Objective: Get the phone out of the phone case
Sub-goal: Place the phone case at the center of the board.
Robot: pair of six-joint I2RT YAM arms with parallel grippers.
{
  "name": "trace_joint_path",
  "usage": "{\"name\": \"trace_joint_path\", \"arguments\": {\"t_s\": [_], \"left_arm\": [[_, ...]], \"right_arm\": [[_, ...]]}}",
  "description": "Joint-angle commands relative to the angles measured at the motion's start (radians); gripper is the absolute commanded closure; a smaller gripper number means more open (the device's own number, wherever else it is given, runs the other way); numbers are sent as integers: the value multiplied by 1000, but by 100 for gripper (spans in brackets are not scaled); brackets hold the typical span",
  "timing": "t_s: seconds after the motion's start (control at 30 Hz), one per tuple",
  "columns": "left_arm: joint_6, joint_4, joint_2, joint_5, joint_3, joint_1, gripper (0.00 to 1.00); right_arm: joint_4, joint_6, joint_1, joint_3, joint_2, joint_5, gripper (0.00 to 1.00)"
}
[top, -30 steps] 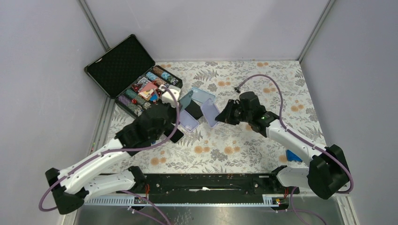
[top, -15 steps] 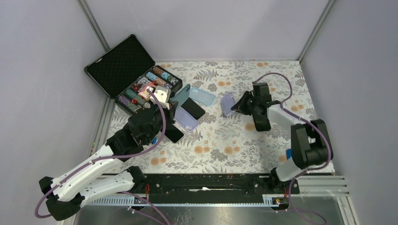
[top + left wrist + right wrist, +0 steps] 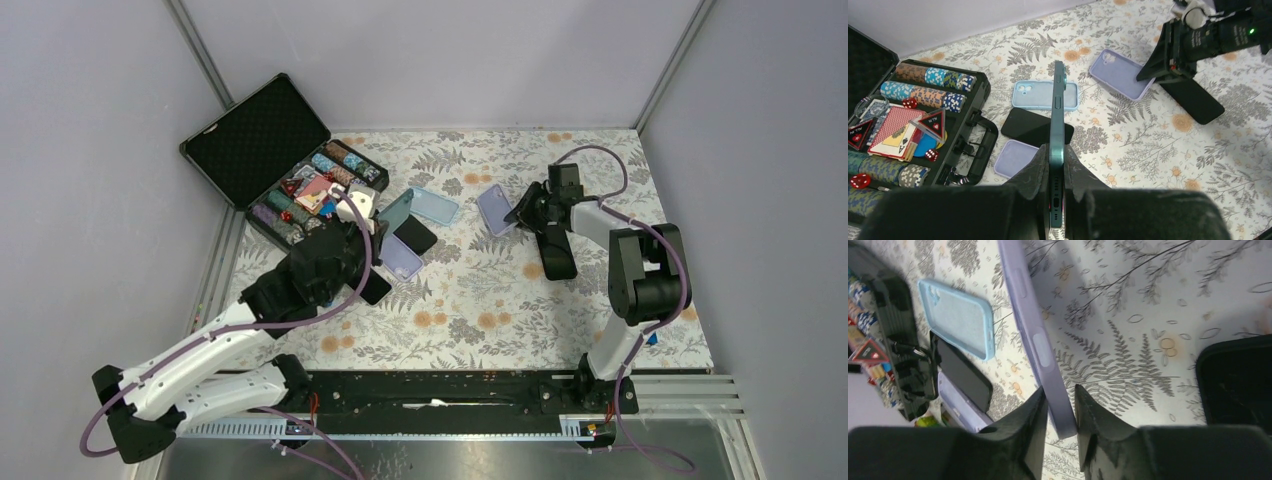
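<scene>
A teal phone [image 3: 1058,100] stands on edge above the table, bare of any case, and my left gripper [image 3: 1057,167] is shut on its lower end. From above, the phone [image 3: 398,208] hangs over the cluster of cases. The lilac phone case [image 3: 1120,74] is empty and still tilted up off the floral cloth at the back right. My right gripper [image 3: 1059,387] straddles the near end of this case [image 3: 1034,325] with its jaws slightly parted, loose around it. The top view shows that gripper [image 3: 518,213] low beside the case [image 3: 494,209].
An open black chip box [image 3: 270,150] sits back left. Below the teal phone lie a light blue case [image 3: 432,205], a black phone [image 3: 414,235] and a lavender case [image 3: 402,260]. Another black phone [image 3: 556,255] lies just beside my right gripper.
My right gripper carried the lilac case away to the back right, lowered it toward the cloth and eased its jaws apart. The left gripper kept hold of the teal phone.
</scene>
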Motion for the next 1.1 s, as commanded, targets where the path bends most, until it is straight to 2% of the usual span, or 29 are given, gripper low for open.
{"name": "trace_joint_path", "arguments": {"t_s": [0.0,0.07,0.3,0.47,0.6,0.7,0.83,1.07], "left_arm": [[37,75,22,-2,60,2,100],[70,69,44,-15,84,2,100],[94,94,110,20,128,1,100],[110,165,214,94,151,2,100],[181,264,352,177,191,1,100],[242,261,487,231,265,1,100],[284,191,672,213,388,6,100],[351,172,889,149,502,3,100]], "right_arm": [[-96,-67,-15,71,-8,116,62],[-137,-104,-15,96,-11,171,58],[-202,-197,-19,115,-67,300,27],[-204,-226,-21,46,-162,406,15],[-218,-206,-26,-32,-260,408,13],[-256,-204,-26,-56,-304,381,13],[-282,-214,-29,-88,-369,379,12],[-297,-224,-64,-118,-415,422,13]]}}
